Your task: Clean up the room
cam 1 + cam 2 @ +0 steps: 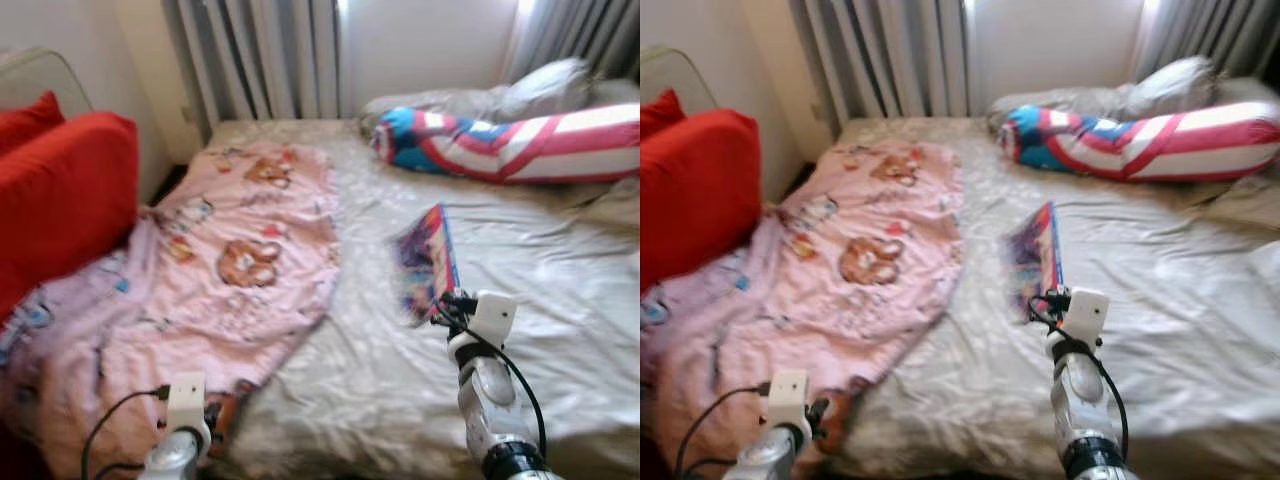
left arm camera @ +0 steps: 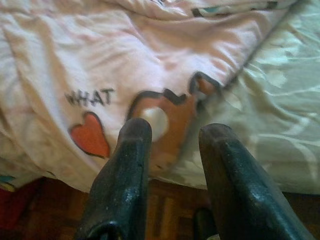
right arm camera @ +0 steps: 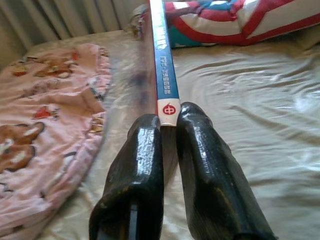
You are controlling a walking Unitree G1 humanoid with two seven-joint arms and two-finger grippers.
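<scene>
Right wrist view shows the right gripper (image 3: 169,122) clamped on a book's (image 3: 164,70) spine, holding it on edge over the bed (image 1: 400,400). The left gripper (image 2: 172,137) hangs parted at the pink blanket's (image 1: 230,260) edge. A striped bolster (image 1: 520,140) lies near curtains (image 1: 260,60); 2 red cushions (image 1: 55,190) sit left.

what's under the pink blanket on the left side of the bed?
The pink blanket lies on the beige bedsheet, which shows past its edge. Its near end hangs over the bed's edge above wood floor. Anything beneath the blanket is covered.
</scene>
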